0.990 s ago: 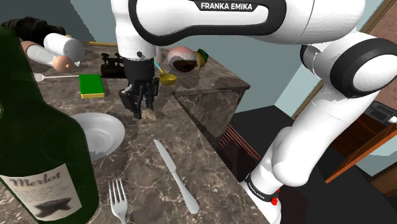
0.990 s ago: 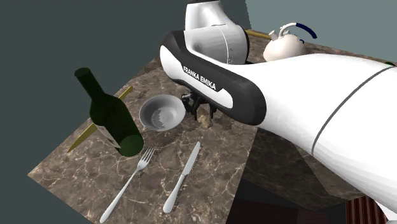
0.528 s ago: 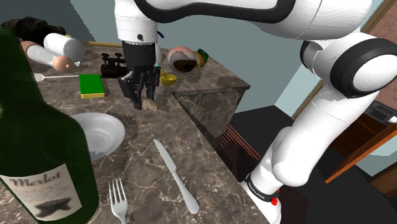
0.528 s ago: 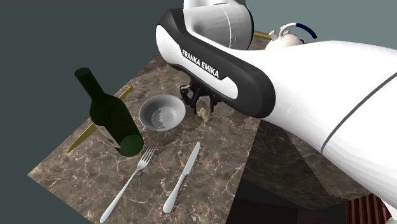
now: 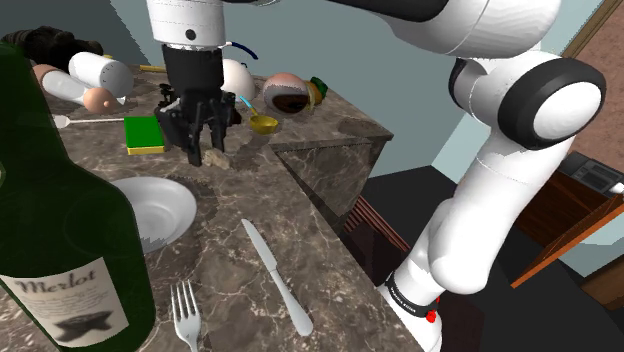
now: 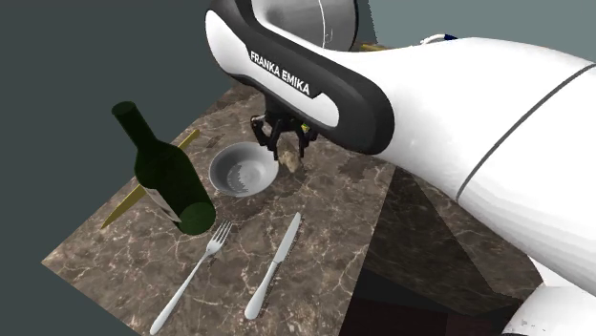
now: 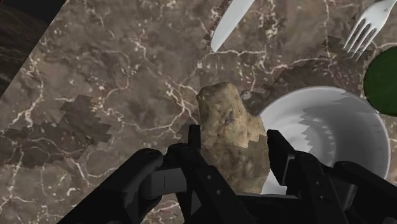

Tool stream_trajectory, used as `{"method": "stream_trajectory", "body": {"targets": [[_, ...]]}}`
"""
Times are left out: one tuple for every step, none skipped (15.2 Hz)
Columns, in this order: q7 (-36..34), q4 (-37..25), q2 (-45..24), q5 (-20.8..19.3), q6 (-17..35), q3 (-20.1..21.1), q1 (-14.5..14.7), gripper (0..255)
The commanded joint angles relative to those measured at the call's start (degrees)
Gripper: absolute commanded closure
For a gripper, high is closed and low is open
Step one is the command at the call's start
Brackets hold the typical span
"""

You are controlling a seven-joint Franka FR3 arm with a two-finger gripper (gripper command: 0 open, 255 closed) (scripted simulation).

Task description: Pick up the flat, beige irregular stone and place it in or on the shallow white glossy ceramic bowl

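**Shoulder view.** Gripper point(image 5: 203, 150) points down over the marble counter point(image 5: 320, 230), closed on the stone point(image 5: 217, 158), a small beige-brown lump at the fingertips. The stone is near the white bowl point(image 5: 175, 200), farther from the camera and not over it. Stone-to-counter clearance can't be confirmed here. Green sponge point(image 5: 143, 133) sits just left of the gripper. Knife point(image 5: 275, 275) and fork point(image 5: 185, 310) lie nearer the camera, well apart from the grasp.

**Second ext. view.** The gripper hangs just beside the bowl's rim, on this view's right. The stone shows below the fingers, close to the rim but outside it. Dark green bottle point(image 6: 167, 177) stands on the bowl's other side.

**Wrist view.** One finger bears on each side of the stone point(image 7: 229, 140). Approx. half of it projects past the tips. Its edge overlaps the bowl's rim by sightline (judged as overlap only, not contact). Bowl interior is bare.

**Handling, judged.**
- Stone: rigid, rough-faced, not fragile, prob. moderate weight for its size.
- Grip: friction should be good, but the irregular outline may let it pivot between the pads.
- Best hold: across the thin dimension near mid-body, approx. as gripped now.
- Bowl: the fragile item, so release low and don't drop.
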State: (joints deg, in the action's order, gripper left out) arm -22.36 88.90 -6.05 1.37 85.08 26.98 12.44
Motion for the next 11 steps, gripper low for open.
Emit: {"method": "stream_trajectory", "body": {"targets": [[-3.29, -5.36, -4.31, -1.61, -1.37, 1.25, 2.06, 255], [-4.80, -8.09, -6.55, -2.51, -2.04, 1.73, 3.26, 255], [-6.28, -11.02, -8.89, -3.47, -2.81, 2.13, 4.57, 255], [-7.72, -14.17, -11.33, -4.50, -3.71, 2.48, 5.99, 255], [-9.10, -17.60, -13.89, -5.57, -4.75, 2.72, 7.56, 255], [-10.40, -21.37, -16.60, -6.71, -5.97, 2.89, 9.29, 255], [-11.63, -25.56, -19.49, -7.93, -7.40, 2.99, 11.19, 255], [-12.36, -28.63, -21.52, -8.74, -8.49, 2.92, 12.60, 255], [-12.25, -27.13, -21.06, -8.49, -7.43, 2.81, 12.34, 255], [-12.16, -25.70, -20.65, -8.31, -6.40, 2.80, 12.04, 255], [-12.08, -24.33, -20.28, -8.15, -5.40, 2.81, 11.74, 255]]}}
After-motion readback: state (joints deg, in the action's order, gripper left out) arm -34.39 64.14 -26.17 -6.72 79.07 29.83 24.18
